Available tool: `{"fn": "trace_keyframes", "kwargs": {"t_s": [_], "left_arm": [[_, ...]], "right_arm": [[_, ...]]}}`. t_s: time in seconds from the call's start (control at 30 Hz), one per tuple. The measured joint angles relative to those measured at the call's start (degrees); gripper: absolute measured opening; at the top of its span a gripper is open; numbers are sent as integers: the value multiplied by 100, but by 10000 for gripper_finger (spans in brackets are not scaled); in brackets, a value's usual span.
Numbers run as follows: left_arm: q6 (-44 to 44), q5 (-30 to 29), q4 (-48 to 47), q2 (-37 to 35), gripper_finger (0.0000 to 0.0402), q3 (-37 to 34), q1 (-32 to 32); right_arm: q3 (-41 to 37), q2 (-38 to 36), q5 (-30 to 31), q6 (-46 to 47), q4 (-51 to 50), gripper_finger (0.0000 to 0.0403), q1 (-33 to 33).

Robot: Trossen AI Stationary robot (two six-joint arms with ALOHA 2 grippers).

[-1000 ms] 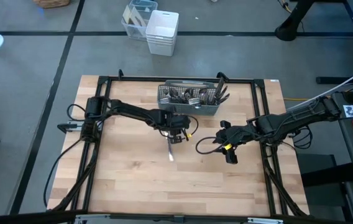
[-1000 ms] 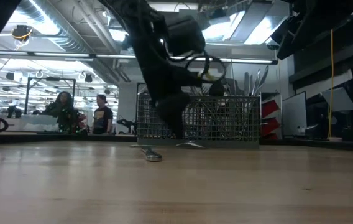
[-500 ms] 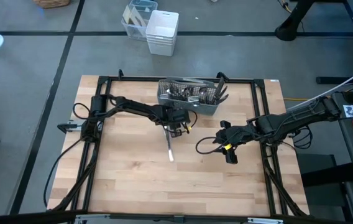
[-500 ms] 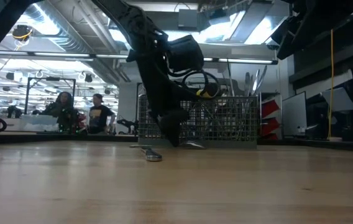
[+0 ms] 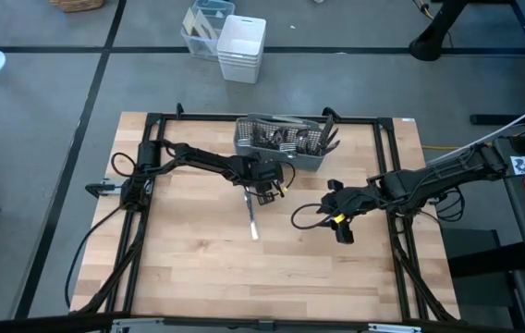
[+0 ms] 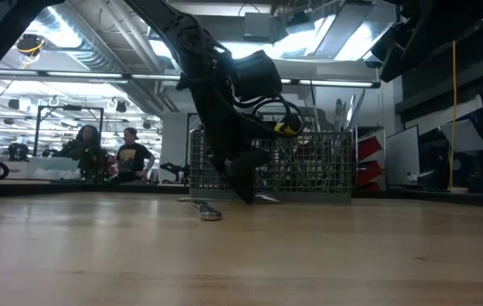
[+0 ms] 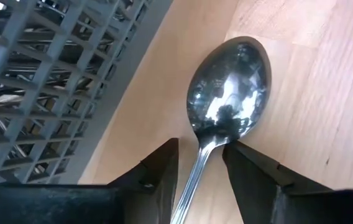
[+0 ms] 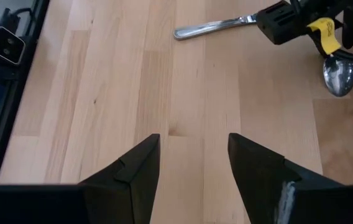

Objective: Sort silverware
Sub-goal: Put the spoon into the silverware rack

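your spoon lies flat on the wooden table, bowl end just beside the front wall of the grey mesh caddy, handle running roughly along that wall. in the low view it's a shiny piece lying on the wood in front of the caddy.

left gripper is down at the spoon's neck, one finger on each side of the handle right below the bowl. the jaws are parted and small gaps show between the fingers and the handle, so it straddles the spoon but you can't call it clamped. nothing lifted; the spoon sits on the wood.

another utensil also lies on the table; the rest of the silverware stands in the caddy, handles sticking up above the rim (too small to tell forks from knives). the caddy sits at the far edge of the table, centre.

right gripper hovers over bare wood on the right side of the table, well apart from the spoon, fingers spread wide, holding nothing. its wrist view sees the spoon and the left gripper farther off.

two people show in the room behind the table in the low view.
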Motion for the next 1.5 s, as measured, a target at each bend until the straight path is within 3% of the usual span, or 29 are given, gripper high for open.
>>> {"fn": "trace_keyframes", "kwargs": {"t_s": [0.37, 0.7, 1.03, 1.5], "left_arm": [[-34, 85, -24, 7, 12, -7, -71], [-44, 119, -49, -126, 7, -20, -296], [-120, 187, 98, -814, 3, -31, -451], [-261, 973, 2217, -1479, 2, -15, -453]], "right_arm": [[0, 0, 2, 0, 6, 193, 0], [0, 0, 148, 0, 50, 193, -1], [463, -38, 553, -2, -292, 193, 0], [820, -278, 1117, 10, -1578, 193, 0]]}}
